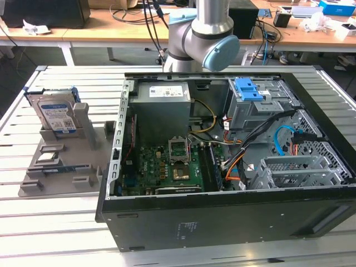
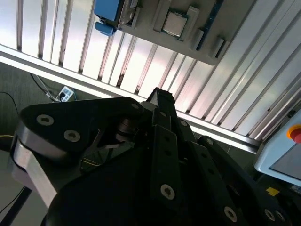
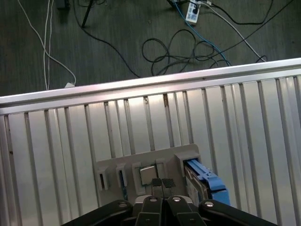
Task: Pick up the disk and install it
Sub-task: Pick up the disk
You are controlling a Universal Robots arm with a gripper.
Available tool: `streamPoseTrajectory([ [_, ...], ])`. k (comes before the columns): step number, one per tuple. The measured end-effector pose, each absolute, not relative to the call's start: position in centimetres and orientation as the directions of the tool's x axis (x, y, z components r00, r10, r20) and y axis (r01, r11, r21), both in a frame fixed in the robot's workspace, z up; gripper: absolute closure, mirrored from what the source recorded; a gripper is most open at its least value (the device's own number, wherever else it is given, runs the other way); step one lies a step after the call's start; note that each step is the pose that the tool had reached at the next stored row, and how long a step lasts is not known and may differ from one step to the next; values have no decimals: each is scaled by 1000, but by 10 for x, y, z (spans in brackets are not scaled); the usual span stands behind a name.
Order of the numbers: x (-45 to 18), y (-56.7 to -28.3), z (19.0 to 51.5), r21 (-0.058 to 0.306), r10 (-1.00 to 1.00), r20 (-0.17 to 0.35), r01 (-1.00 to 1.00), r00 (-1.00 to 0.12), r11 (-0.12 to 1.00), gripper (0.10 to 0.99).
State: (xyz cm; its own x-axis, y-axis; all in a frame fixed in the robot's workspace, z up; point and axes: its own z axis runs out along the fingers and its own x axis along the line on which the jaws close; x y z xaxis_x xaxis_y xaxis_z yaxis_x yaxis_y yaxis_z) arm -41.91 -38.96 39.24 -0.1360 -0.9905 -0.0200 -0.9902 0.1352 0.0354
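At the exterior view's left, well away from the arm [image 1: 203, 33]: the disk [image 1: 54, 114], silver with a white-and-blue label and a blue frame, standing on edge in a slot of a grey holder [image 1: 33, 181]. Just beside it on the same holder, a small square chip [image 1: 49, 157] lying flat. Under everything, a slatted metal table [image 1: 55, 233].

Further right, close under the arm: a black computer case [image 1: 222, 222] with its side off. Inside, a grey power supply box [image 1: 161, 105] at the end nearest the arm. Next to that, a green circuit board [image 1: 167, 167]. Then a bundle of orange, black and blue cables [image 1: 236, 158], a blue latch [image 1: 247, 89] on top of a metal bay, and a perforated metal cage [image 1: 295, 169] toward the exterior view's right.

In the first wrist view, looking down past the gripper [image 3: 162, 183]: fingertips drawn narrow, close together, with nothing between them. Beyond the tips and apart from them, the holder [image 3: 113, 169] with the chip [image 3: 146, 174]. At the holder's end, just off to one side of the tips, the disk [image 3: 207, 181], untouched. Past the table's edge, a dark floor [image 3: 117, 42] with loose cords [image 3: 188, 47].

In the second wrist view, beyond the black body of the tool: the disk [image 2: 109, 14] and the chip [image 2: 175, 23] in the holder [image 2: 209, 49], well apart from the tool.
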Motion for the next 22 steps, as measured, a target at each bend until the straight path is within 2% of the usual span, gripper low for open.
streamPoseTrajectory([
  [4, -419, -390, 392, 35, -990, -20, -990, -137, 136, 980],
  [6, -419, -390, 392, 35, -990, -20, -990, -137, 136, 851],
  [7, -419, -390, 392, 35, -990, -20, -990, -137, 136, 851],
  [10, -419, -390, 392, 35, -990, -20, -990, -138, 137, 671],
  [11, -419, -390, 392, 35, -990, -20, -990, -138, 137, 671],
  [12, -419, -390, 392, 35, -990, -20, -990, -138, 137, 612],
  [13, -419, -390, 392, 35, -990, -20, -990, -138, 137, 612],
  [14, -419, -390, 392, 35, -990, -20, -990, -138, 137, 545],
  [22, -407, -388, 392, 35, -990, -20, -990, -138, 138, 545],
])
